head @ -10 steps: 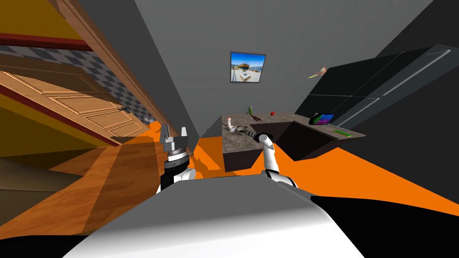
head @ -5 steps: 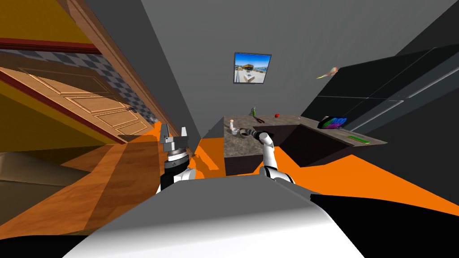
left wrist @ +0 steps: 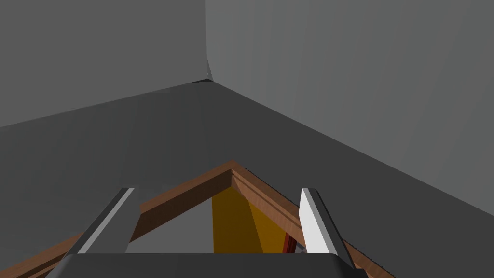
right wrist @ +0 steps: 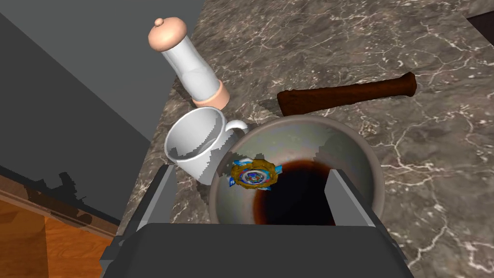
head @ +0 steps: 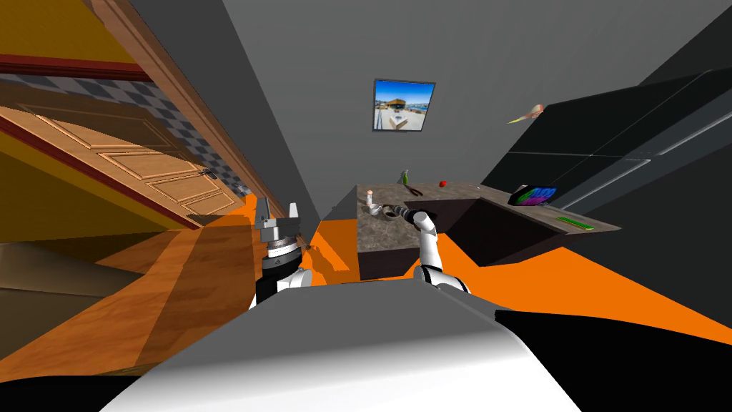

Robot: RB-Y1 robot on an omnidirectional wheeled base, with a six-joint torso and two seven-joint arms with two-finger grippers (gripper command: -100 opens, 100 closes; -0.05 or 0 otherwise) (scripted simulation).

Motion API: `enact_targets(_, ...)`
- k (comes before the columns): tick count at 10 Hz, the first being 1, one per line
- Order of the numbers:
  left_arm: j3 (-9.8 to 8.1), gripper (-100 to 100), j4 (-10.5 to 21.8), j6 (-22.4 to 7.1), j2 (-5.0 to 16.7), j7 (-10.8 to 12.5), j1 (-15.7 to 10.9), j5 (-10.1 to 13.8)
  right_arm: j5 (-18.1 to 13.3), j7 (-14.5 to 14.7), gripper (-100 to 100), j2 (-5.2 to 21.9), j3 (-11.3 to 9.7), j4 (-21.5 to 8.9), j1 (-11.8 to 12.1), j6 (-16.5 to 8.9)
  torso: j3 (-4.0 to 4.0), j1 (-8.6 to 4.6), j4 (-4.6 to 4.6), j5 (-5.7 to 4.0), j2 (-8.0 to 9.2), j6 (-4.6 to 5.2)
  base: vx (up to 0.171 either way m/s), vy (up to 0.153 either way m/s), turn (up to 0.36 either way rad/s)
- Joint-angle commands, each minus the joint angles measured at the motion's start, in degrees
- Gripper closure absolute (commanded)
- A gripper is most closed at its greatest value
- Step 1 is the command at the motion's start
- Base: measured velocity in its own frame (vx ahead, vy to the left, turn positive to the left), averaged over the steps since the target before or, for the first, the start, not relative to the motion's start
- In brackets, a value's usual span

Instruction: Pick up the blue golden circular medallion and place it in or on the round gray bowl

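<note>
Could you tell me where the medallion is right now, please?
In the right wrist view the medallion lies inside the gray bowl, on its inner wall nearest the white mug.

Hard, uneven light; the head view's wide lens splays the walls (head: 336, 64) toward the corners. In the right wrist view a dark shadow pools inside the bowl (right wrist: 299, 137), and jagged shadow edges cross the white mug (right wrist: 190, 140).
</note>
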State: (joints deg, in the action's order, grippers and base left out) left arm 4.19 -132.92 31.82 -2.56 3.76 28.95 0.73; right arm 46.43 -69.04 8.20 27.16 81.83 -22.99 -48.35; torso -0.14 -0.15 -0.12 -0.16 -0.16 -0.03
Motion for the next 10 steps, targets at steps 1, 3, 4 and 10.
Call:
enact_targets(1,0.00,0,0.0,0.0,0.0,0.0,0.0,0.0,0.0,0.0,0,0.0,0.0,0.0,0.0,0.0,0.00,0.00,0.00,0.00,0.00,0.00,0.000,0.000,0.000)
enact_targets(3,0.00,0,0.0,0.0,0.0,0.0,0.0,0.0,-0.2,-2.2,-100,1.7,0.5,1.9,-0.7,-2.7,0.00,0.07,0.01,0.02,-0.01,0.00,0.007,0.034,-0.021)
enact_targets(4,0.00,0,0.0,0.0,0.0,0.0,0.0,0.0,-0.2,-2.9,-100,2.2,0.7,2.5,-0.9,-3.6,-0.01,0.14,0.00,0.03,-0.02,0.00,0.002,0.049,-0.018)
enact_targets(10,0.00,0,0.0,0.0,0.0,0.0,0.0,0.0,-0.5,-6.3,-100,5.1,1.5,5.3,-2.3,-7.8,-0.01,0.17,0.00,0.04,-0.02,-0.01,0.005,0.039,-0.014)
